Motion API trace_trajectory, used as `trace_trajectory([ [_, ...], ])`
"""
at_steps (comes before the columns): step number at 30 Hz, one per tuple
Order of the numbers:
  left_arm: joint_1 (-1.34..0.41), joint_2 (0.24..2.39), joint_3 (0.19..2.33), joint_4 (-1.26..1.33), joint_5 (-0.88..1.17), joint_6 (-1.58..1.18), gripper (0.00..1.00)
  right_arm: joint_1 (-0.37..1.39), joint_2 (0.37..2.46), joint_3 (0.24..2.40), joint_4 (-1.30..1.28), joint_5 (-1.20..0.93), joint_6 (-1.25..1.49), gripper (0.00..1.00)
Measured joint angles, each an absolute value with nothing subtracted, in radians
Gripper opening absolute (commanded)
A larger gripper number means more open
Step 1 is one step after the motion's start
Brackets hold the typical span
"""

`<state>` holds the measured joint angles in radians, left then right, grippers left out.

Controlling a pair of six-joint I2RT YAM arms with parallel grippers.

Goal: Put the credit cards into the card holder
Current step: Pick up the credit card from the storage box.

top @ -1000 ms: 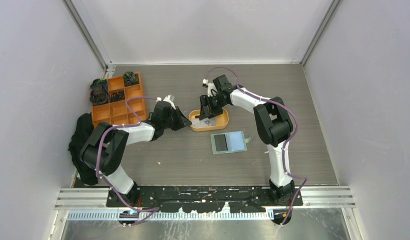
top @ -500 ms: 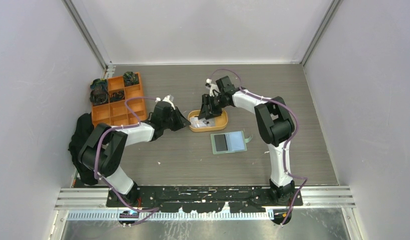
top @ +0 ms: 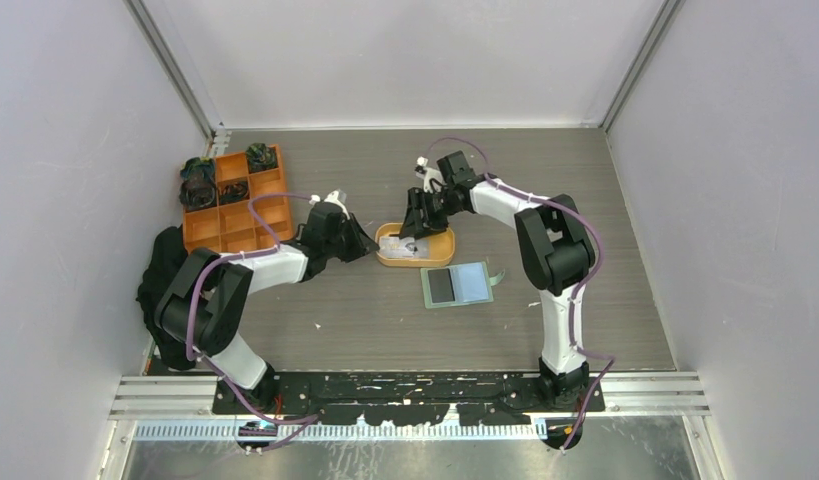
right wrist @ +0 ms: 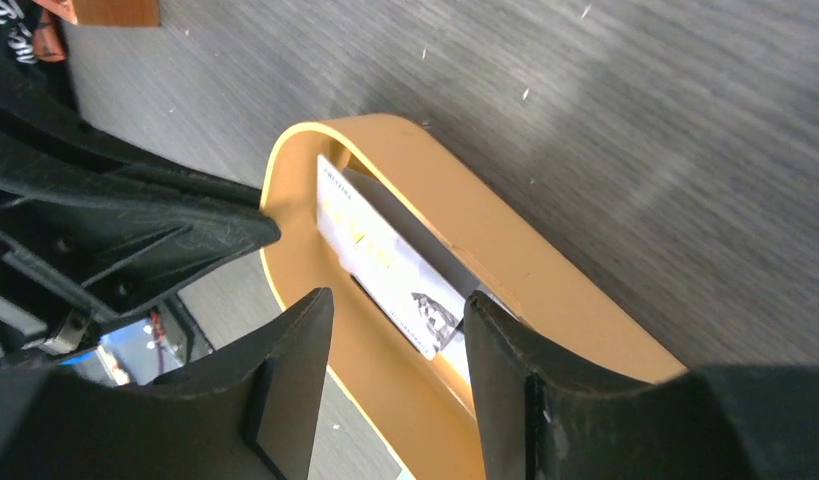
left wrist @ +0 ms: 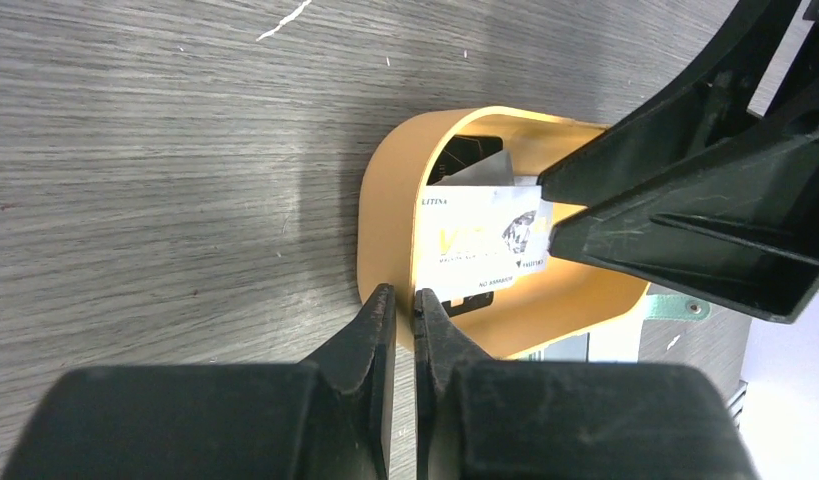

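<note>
Picking up: the right gripper (right wrist: 397, 345), jaws half-open, straddles a white credit card (right wrist: 380, 255) in the orange oval tray (right wrist: 505, 250), the left gripper (left wrist: 403, 300) seemingly pinching its rim; next, close, lift, carry to the card holder (top: 457, 284) just beside.

Right pincer (top: 416, 227) over orange tray (top: 440, 259)

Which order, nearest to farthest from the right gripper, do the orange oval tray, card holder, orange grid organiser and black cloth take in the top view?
From the right gripper:
1. orange oval tray, right under it.
2. card holder, just beyond the tray, toward the arm bases.
3. orange grid organiser, well off to the left.
4. black cloth, at the table's left edge, farthest.
</note>
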<state>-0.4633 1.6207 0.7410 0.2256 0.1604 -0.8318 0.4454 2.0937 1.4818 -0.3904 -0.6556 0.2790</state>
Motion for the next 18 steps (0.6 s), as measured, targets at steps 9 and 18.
trace_trajectory([
  [9, -0.464, 1.620, 0.748, 0.210, 0.149, -0.830, 0.03, 0.415, 2.037, 1.385, -0.260, -0.774, 0.403, 0.50],
  [18, -0.472, 1.617, 0.752, 0.204, 0.138, -0.830, 0.03, 0.415, 2.020, 1.365, -0.142, -0.859, 0.499, 0.37],
])
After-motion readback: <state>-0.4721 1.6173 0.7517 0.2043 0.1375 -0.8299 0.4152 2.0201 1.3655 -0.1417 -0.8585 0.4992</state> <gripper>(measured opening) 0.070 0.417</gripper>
